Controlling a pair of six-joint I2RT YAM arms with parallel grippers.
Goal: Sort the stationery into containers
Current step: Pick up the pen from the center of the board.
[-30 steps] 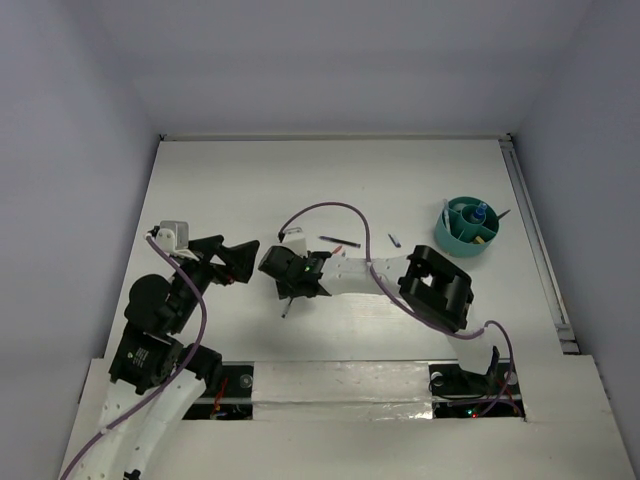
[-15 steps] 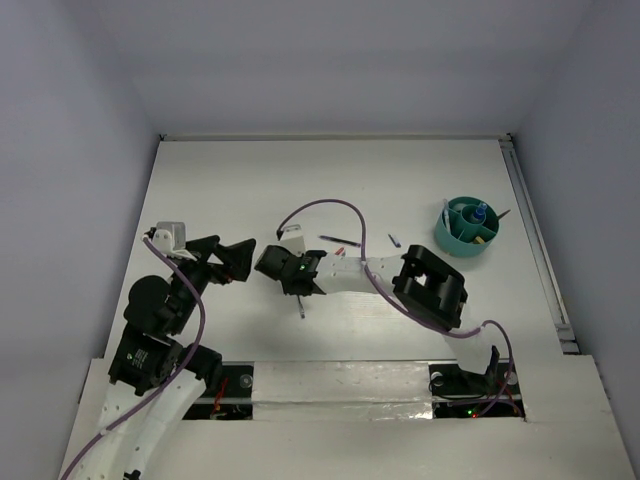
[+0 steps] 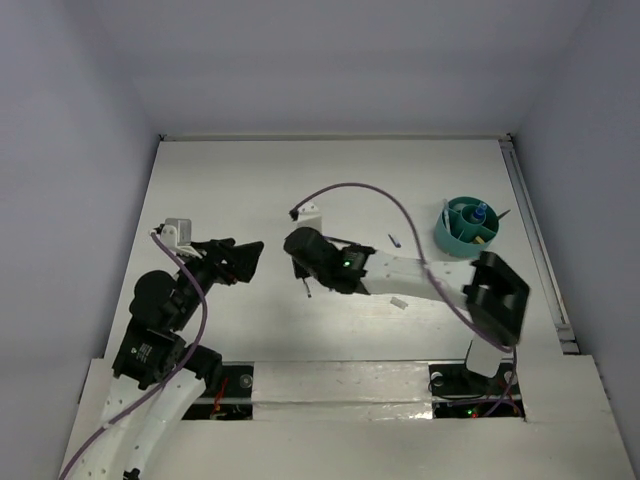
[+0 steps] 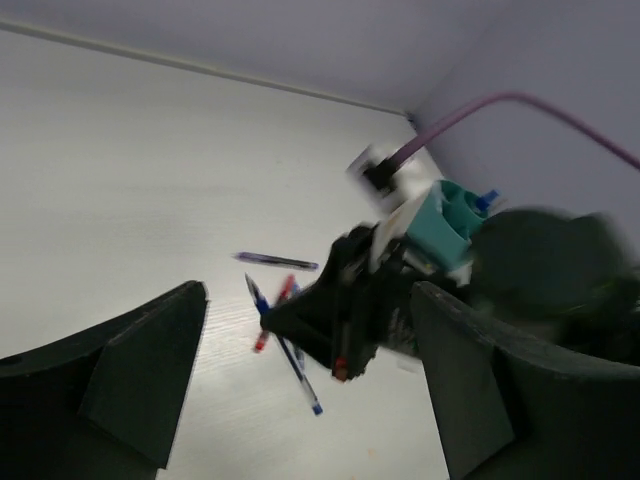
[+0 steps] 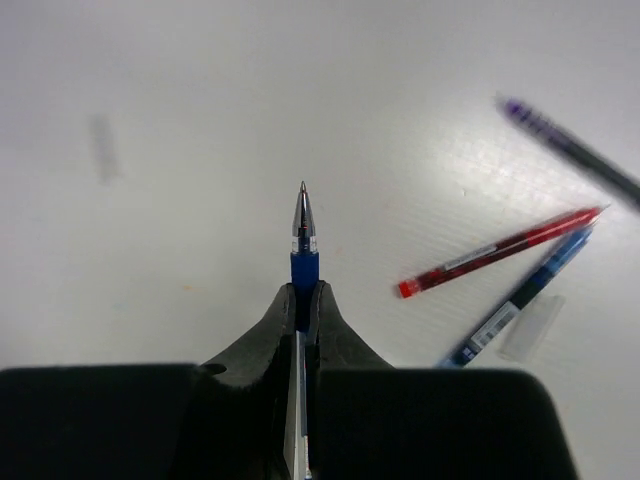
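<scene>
Right wrist, blue pen (image 5: 304,262) clamped in right claw (image 5: 303,292)

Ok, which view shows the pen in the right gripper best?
Right wrist: the blue pen sits centred and sharp, pinched in the right gripper, metal tip pointing away. Top external shows only a thin sliver below the gripper. Left wrist is motion-blurred; the held pen can still be picked out there.

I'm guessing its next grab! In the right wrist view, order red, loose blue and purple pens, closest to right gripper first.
1. Red pen, right of the right gripper.
2. Loose blue pen, lower right; nearly tied.
3. Purple pen, upper right.
</scene>
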